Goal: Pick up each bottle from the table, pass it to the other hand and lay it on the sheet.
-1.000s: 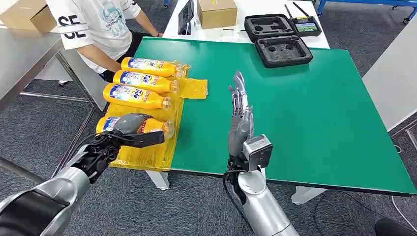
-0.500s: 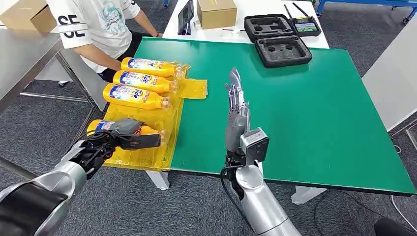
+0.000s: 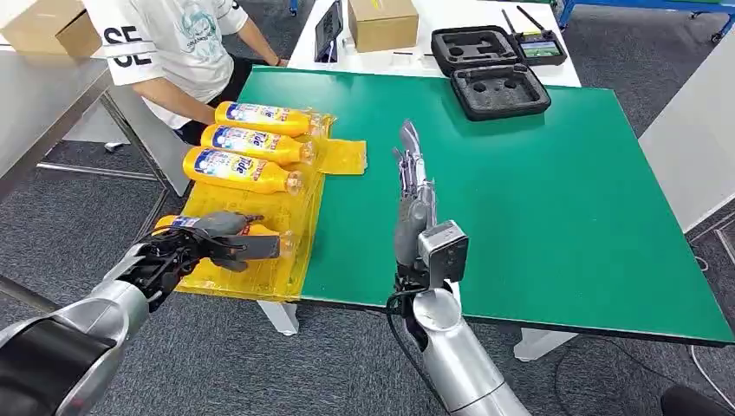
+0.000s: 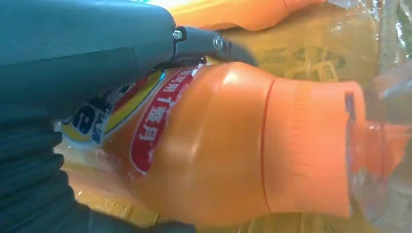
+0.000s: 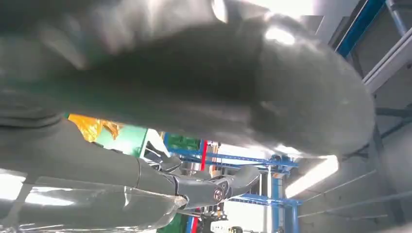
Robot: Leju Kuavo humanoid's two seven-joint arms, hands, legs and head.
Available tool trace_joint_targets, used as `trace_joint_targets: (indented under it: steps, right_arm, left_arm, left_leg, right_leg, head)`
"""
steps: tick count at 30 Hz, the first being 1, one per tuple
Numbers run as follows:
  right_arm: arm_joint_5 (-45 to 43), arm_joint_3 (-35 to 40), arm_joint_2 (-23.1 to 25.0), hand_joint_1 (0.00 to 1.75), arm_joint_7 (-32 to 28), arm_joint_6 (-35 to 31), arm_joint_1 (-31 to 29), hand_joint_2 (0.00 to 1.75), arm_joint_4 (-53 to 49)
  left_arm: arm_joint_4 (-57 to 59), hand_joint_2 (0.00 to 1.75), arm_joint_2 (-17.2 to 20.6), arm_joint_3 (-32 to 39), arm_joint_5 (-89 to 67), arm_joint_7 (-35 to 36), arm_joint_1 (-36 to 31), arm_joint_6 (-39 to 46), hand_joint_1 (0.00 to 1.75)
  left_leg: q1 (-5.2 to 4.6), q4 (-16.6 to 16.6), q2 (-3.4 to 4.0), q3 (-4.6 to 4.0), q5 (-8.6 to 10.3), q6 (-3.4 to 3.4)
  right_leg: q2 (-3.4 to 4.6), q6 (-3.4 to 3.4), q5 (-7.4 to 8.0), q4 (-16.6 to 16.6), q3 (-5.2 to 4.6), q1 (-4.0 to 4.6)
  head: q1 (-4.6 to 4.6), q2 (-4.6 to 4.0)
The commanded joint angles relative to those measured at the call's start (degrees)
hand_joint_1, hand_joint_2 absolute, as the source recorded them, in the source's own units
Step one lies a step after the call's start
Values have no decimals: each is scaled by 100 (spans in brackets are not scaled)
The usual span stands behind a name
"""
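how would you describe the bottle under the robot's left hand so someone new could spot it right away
Find the green table, then the yellow sheet over its left edge, where orange bottles lie in a row. That bottle is nearest the robot, set apart from the other three, and the only one with the left hand over it.

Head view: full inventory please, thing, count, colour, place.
bottles: four, orange-yellow, lying on the sheet; three in a row at the far end, the fourth at the near end under the open left hand
sheet: one, yellow, left edge of the table
table: one, green top
foam case: one, black, open, far edge of the table
cardboard boxes: two, brown, one on the white table behind, one on the grey table at the left
person: one, white shirt, beside the far left corner
left hand: open over the near bottle
right hand: over the table, fingers straight, holding nothing
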Motion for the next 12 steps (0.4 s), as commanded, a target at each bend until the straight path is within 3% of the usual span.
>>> trace_joint_targets:
  steps: [1,12]
  right_arm:
    - [-13,91,-65,0,70,2,-327,0,368]
    - [59,101,-108,0,111,-26,-257,0,330]
  left_arm:
    - [462,0,21,158,233,-236,268,-316,0]
    - [376,0,26,753,928,-726,321,-534,0]
  left_leg:
    - [0,-9,21,15,3,-4]
    - [1,-13,23,34,6,-5]
  right_leg:
    - [21,-6,9,-8,8,1]
    - [23,-8,12,-12,25,1]
  head:
    - [2,0]
    - [2,0]
